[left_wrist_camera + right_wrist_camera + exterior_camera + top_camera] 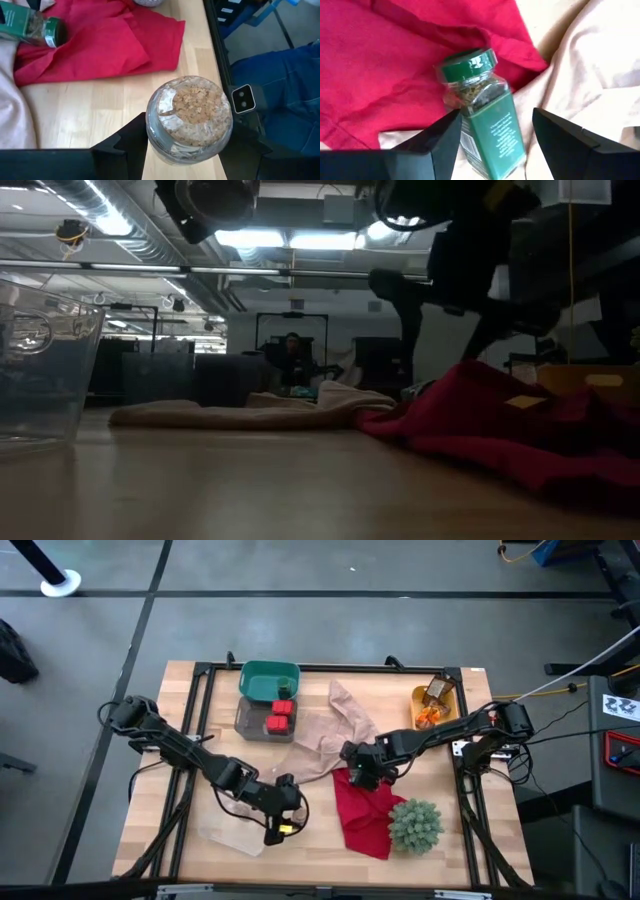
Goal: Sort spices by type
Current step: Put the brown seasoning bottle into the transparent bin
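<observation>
The right tool (492,145) hangs low over the middle of the worktop (180,740) with its jaws wide, and the dark-green jar (485,120) lies on its side directly between the two fingers, touching neither as far as the right wrist view shows. The jar's long axis runs straight ahead out of the tool, green cap at the far end resting on the red cloth (380,60), body back toward the wrist where the tan cloth (590,75) meets the red. So the fingers stand to either side of the jar's flat faces, across its short width, which looks a fair line for closing; the soft folds under the jar could let it roll or tip. The left tool (187,150) is near the front edge of the worktop, clamped on a round tan-grey pot (189,117) lifted clear of the wood, the green jar lying well ahead of it. Just left of the left tool sits a clear bin (232,837); beyond both tools stand the green bin (270,675) and the grey tray (250,720) with red tins (280,717). The spiky plant (415,823) crowds the right tool's near side.
</observation>
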Available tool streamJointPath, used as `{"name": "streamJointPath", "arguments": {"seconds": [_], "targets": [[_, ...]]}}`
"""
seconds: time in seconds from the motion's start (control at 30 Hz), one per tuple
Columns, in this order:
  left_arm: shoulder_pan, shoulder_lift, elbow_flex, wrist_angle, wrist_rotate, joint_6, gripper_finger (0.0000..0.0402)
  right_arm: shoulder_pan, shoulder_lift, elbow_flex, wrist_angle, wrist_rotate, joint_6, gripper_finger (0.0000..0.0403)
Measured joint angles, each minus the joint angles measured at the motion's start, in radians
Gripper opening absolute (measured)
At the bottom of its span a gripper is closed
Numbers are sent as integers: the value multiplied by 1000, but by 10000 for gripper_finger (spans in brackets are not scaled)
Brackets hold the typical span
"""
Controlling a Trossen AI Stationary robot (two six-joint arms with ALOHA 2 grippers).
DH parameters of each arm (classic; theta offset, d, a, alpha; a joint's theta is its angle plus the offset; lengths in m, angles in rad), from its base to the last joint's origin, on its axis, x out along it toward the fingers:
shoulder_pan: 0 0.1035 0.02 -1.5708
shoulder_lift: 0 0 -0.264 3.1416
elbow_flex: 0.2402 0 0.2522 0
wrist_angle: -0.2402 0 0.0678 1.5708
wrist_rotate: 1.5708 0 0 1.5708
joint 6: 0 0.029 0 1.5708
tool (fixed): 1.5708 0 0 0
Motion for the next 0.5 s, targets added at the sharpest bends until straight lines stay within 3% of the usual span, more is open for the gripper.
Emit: {"name": "streamJointPath", "arguments": {"seconds": [0.5], "targets": [[0, 2, 0, 2, 0, 0, 186, 0, -1, 22, -78, -16, -1, 243]]}}
